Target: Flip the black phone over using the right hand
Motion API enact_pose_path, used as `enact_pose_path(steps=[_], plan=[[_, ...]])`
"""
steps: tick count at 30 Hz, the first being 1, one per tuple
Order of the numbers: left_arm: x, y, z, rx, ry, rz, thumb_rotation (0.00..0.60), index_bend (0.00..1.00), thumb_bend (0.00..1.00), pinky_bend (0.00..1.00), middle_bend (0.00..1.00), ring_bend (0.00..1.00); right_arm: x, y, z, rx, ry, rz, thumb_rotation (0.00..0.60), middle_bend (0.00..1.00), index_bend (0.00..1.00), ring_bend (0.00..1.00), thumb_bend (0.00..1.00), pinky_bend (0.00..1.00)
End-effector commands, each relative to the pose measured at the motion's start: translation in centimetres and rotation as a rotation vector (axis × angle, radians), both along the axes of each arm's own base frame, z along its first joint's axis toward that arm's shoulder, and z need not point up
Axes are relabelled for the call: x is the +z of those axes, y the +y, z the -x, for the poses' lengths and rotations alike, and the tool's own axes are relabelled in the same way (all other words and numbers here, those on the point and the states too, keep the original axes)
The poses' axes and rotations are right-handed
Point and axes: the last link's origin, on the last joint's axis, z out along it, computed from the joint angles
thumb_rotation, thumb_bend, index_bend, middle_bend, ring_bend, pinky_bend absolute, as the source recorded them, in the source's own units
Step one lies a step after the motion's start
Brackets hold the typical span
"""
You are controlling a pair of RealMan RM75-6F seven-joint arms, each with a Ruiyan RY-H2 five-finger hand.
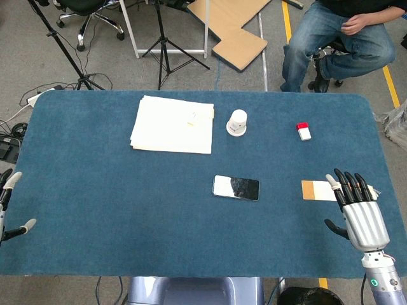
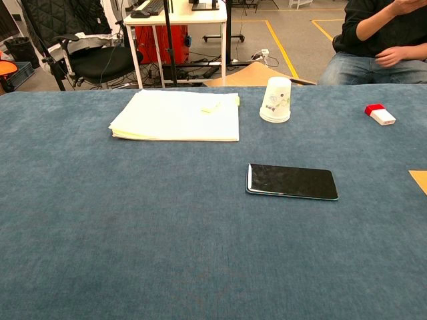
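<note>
The black phone (image 1: 236, 187) (image 2: 291, 181) lies flat near the middle of the blue table, glossy face up. My right hand (image 1: 357, 208) hovers at the table's right front, fingers straight and apart, holding nothing, well to the right of the phone. Its fingertips reach over a tan and white card (image 1: 317, 190). My left hand (image 1: 11, 203) shows only partly at the left edge, fingers apart and empty. Neither hand appears in the chest view.
A stack of white paper (image 1: 173, 124) (image 2: 179, 115) lies at the back left. An upturned paper cup (image 1: 237, 122) (image 2: 276, 100) stands behind the phone. A small red and white object (image 1: 304, 130) (image 2: 379, 114) sits back right. A seated person (image 1: 346, 35) is beyond the table.
</note>
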Motion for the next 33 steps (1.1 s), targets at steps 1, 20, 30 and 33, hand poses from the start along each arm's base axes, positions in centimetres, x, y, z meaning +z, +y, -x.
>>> enact_pose_path(steps=[1, 20, 30, 33], plan=[[0.0, 0.0, 0.0, 0.002, -0.001, 0.0, 0.6, 0.0, 0.0, 0.0, 0.0, 0.0, -0.2, -0.1, 0.0, -0.009, -0.011, -0.011, 0.6, 0.0, 0.02, 0.0, 0.0, 0.0], [-0.5, 1.4, 0.7, 0.037, 0.031, 0.01, 0.6, 0.0, 0.0, 0.0, 0.0, 0.0, -11.1, -11.5, -11.1, 0.061, -0.047, -0.467, 0.6, 0.15, 0.09, 0.0, 0.0, 0.0], [-0.9, 2.2, 1.0, 0.059, 0.038, 0.025, 0.6, 0.0, 0.0, 0.0, 0.0, 0.0, -19.0, -14.2, -15.2, -0.011, 0.08, -0.526, 0.6, 0.21, 0.19, 0.0, 0.0, 0.0], [-1.0, 2.4, 1.1, 0.066, 0.037, 0.028, 0.6, 0.0, 0.0, 0.0, 0.0, 0.0, -20.2, -14.2, -15.6, -0.049, 0.108, -0.532, 0.6, 0.23, 0.22, 0.0, 0.0, 0.0]])
